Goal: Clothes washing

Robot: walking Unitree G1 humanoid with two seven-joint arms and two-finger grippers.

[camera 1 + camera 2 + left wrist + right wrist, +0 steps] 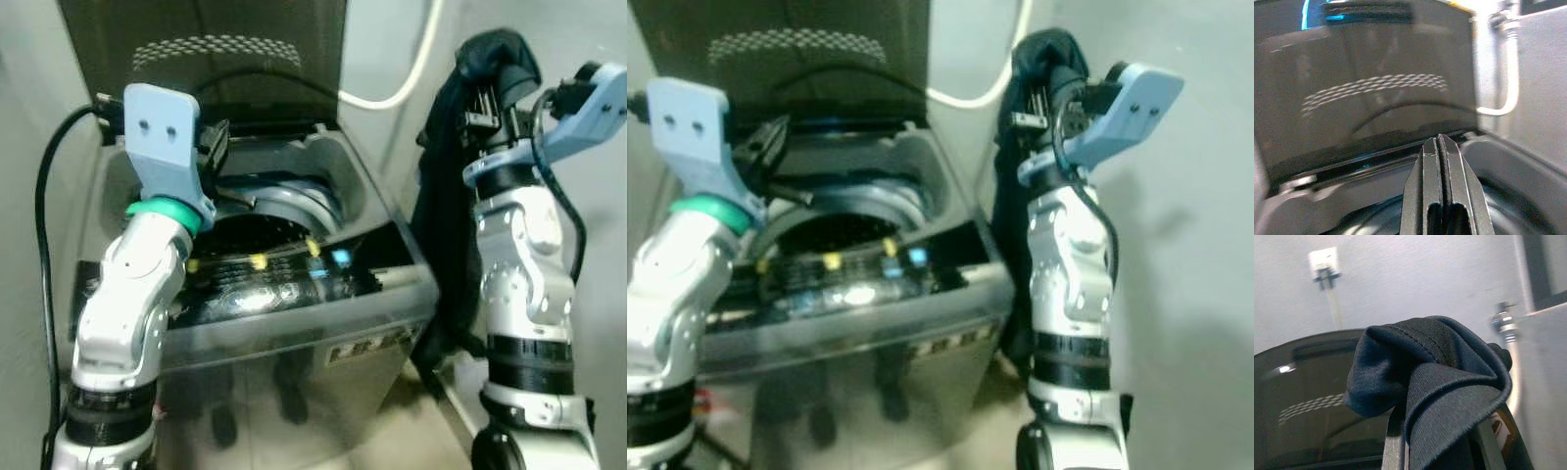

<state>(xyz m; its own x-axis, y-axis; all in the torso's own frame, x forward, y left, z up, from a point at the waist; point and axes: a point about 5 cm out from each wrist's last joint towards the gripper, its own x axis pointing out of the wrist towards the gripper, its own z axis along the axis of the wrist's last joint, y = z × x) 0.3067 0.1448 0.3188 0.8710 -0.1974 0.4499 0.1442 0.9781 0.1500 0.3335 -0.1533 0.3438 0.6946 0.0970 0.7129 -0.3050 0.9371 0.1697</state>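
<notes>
I have the right gripper [487,93] raised high beside the washing machine [294,323], its fingers pinching a dark garment [441,225] that drapes over them and hangs in a long fold down the machine's right side, outside the tub. The lid [206,49] stands open against the wall, and the drum opening [255,230] sits below and to the left of the cloth. My left gripper [1439,196] hovers over the back rim of the tub with its fingers pressed together, holding nothing.

The step in hand, as I judge it, is getting the garment into the drum. To do it well I want to carry the right gripper leftward over the opening while keeping it high, so the hanging tail clears the machine's right edge instead of dragging across the control panel [284,279]. I would pull the left arm [137,284] back first, since it sits near the path. Only once the bulk hangs inside the rim should I let go.
</notes>
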